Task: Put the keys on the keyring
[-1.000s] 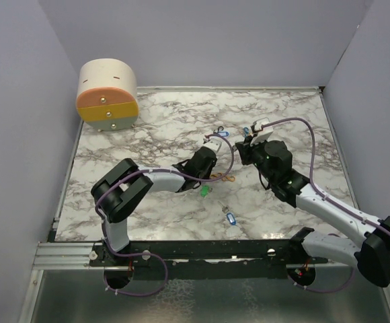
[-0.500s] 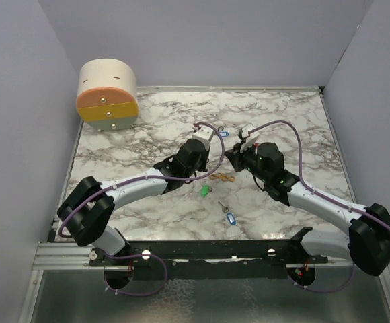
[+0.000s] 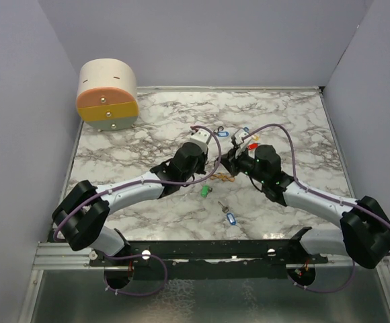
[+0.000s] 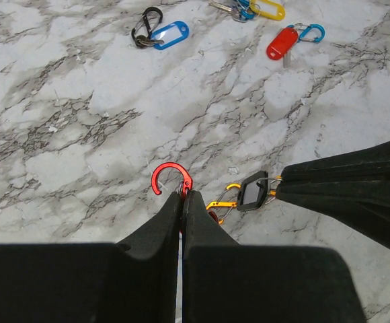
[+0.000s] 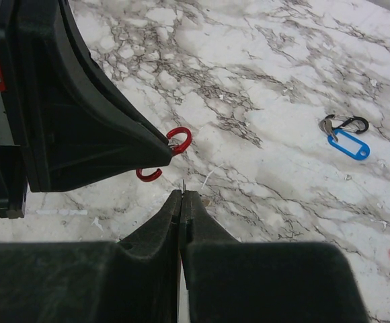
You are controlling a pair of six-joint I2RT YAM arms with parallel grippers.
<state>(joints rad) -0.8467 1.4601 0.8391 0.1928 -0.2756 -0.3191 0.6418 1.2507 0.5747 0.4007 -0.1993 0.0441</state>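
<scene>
My left gripper has its fingers pressed together on a red clip, whose hooked end stands free well above the table; I take this clip to be the ring. Just to its right, my right gripper is also pressed shut, pinching something thin. From the left wrist it looks like a thin metal key. An orange clip sits right beside it, and I cannot tell whether that hangs from the key or lies on the marble below. To do this step well, I judge I should hold the red clip steady with its gap turned toward the right hand. Then I should bring the key in slowly and level, and thread it through the gap rather than past it. The other keys lie loose on the table: a green key and a blue key near me, and a blue-tagged key, a yellow-tagged key and a red-tagged key farther off.
</scene>
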